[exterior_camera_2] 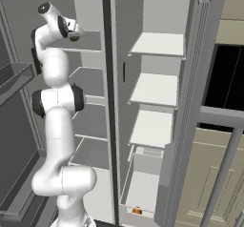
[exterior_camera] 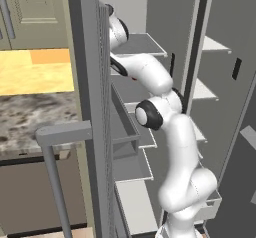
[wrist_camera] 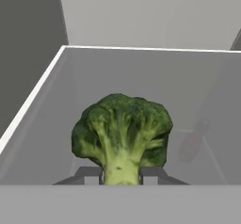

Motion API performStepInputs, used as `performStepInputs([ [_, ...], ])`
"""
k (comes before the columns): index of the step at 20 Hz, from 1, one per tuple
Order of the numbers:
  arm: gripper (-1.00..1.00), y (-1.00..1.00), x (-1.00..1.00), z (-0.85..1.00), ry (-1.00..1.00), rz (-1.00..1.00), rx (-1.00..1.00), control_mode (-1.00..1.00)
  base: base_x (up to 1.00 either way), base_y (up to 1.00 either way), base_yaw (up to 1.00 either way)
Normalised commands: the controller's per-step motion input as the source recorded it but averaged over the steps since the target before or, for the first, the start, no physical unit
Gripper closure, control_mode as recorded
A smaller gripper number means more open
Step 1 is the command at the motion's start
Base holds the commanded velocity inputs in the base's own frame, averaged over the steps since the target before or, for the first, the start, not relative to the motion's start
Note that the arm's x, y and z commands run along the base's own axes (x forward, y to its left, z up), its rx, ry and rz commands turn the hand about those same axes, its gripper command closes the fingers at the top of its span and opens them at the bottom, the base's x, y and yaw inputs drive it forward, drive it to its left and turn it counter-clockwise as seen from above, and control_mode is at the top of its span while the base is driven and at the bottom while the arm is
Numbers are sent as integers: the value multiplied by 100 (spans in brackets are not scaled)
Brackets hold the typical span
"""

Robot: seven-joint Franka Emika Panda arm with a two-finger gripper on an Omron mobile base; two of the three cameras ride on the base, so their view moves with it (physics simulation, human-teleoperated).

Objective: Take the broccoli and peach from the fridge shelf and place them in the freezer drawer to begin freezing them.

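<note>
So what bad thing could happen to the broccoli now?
The gripper pinches the lumpy dark-green broccoli only by its pale stalk, so the heavy head might tip or slip out on the way. In the right base view, the pale open-topped freezer drawer sits far below, with an orange thing, probably the peach, already inside; the broccoli could bump it.

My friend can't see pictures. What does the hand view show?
A green broccoli fills the middle, its pale stalk pinched between the gripper fingers. Behind it lies a flat grey fridge shelf with a white rim.
</note>
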Motion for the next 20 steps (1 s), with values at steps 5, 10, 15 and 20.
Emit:
performStepInputs([
  [5, 100, -32, -11, -14, -10, 0, 4, -100, 0, 0, 0],
  [10, 100, -46, -33, 0, -7, 0, 9, -100, 0, 0, 0],
  [15, 100, -40, -77, 0, -13, 0, 10, -100, 0, 0, 0],
  [20, 100, -44, -97, 0, -13, 0, 10, -100, 0, 0, 0],
])
